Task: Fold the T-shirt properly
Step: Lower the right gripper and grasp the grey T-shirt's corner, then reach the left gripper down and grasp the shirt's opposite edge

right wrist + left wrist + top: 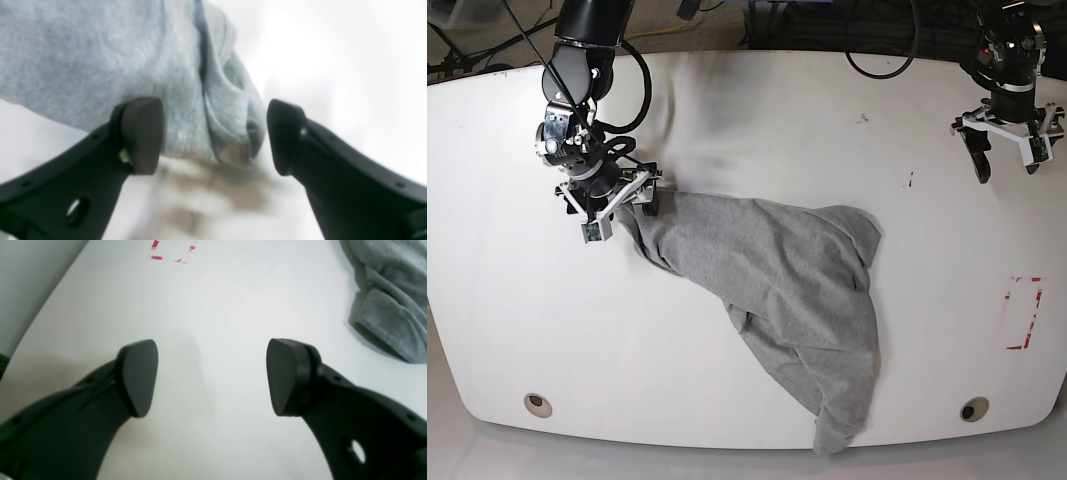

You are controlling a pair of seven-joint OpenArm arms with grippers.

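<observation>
On table [747, 100]: T-shirt [777, 290] crumpled, uncontained.

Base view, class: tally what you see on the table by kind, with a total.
T-shirt: 1
End effectors: 2, left and right
Red tape outline: 1
Round table holes: 2
Total: 6

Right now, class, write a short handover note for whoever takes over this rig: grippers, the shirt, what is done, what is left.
Left gripper: open, empty, over bare table, apart from the shirt.
Right gripper: open, jaws either side of a bunched edge of the shirt, not closed on it.
Shirt: crumpled in a heap mid-table, one end reaching the front edge.
Done: no fold yet.
Left: grasp, spread flat, fold.
</observation>
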